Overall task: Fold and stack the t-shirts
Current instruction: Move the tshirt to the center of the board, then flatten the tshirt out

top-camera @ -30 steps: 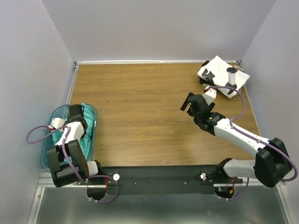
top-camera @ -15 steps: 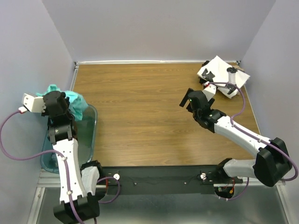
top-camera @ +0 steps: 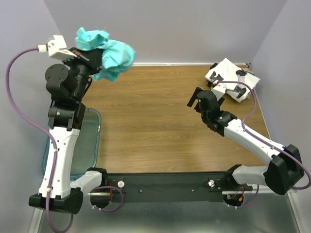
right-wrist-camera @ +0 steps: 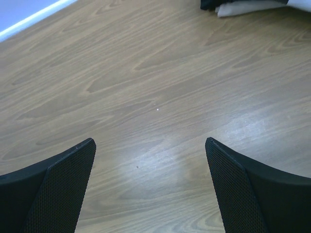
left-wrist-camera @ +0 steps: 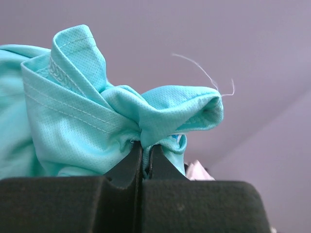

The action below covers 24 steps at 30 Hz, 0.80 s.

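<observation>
I've raised the left fingers (left-wrist-camera: 124,167) high, clamped on the crumpled teal cloth t-shirt (top-camera: 111,57); the right fingers (right-wrist-camera: 68,177) spread wide, empty, over the wooden desk (top-camera: 146,111).

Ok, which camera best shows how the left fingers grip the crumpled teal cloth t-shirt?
Left wrist: the left fingers are pinched shut on a fold of the crumpled teal cloth t-shirt. Top external shows the whole bundle held high, with the grip hidden. Right wrist shows none of it.
</observation>
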Each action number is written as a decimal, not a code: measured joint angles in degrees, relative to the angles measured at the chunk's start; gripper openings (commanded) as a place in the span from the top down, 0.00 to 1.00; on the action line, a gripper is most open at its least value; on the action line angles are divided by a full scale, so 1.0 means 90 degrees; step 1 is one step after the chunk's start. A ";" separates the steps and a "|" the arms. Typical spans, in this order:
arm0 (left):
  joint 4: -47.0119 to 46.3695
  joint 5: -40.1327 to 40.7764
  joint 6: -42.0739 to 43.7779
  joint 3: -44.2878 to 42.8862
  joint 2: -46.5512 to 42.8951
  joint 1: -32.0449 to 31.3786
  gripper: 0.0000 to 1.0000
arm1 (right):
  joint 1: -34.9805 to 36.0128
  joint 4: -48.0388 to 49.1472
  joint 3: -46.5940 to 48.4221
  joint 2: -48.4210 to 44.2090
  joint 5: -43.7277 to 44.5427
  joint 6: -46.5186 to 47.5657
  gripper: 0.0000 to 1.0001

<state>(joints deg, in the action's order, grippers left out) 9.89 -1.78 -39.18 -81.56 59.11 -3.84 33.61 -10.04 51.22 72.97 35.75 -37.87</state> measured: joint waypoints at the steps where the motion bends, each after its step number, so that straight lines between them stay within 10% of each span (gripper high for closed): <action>1: -0.0022 -0.0087 0.0044 -0.0129 0.0095 -0.0168 1.00 | 0.0000 -0.0002 0.0000 -0.0049 0.0027 0.0019 0.00; 6: -0.0083 -0.0449 0.0177 -0.0474 0.0498 -0.0984 0.96 | -0.0024 0.0015 -0.0051 -0.0673 0.0238 0.0121 0.01; 7: -0.0092 -0.0522 0.0182 -0.0444 0.0539 -0.1047 0.84 | -0.0027 0.0017 -0.0092 -0.0823 0.0282 0.0138 0.01; 8: -0.0131 -0.0617 0.0182 -0.0355 0.0593 -0.1137 0.30 | -0.0027 0.0017 -0.0158 -0.1022 0.0328 0.0151 0.01; 10: -0.0250 -0.1015 0.0221 0.0100 0.0765 -0.1217 0.21 | -0.0027 0.0024 -0.0262 -0.1273 0.0379 0.0160 0.01; 18: 0.0452 -0.1010 0.0692 0.2572 0.2781 -0.1647 0.19 | -0.0029 0.0002 -0.0690 -0.1168 0.0170 0.0100 0.01; 24: 0.1103 -0.0743 0.0959 0.3376 0.2169 -0.1814 0.19 | -0.0039 0.0010 -0.0709 -0.0369 -0.0508 0.0046 0.02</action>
<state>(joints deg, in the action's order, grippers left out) 19.81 -8.47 -30.55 -51.18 78.63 -20.16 33.26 -9.96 44.84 69.65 31.18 -37.45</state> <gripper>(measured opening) 0.812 0.990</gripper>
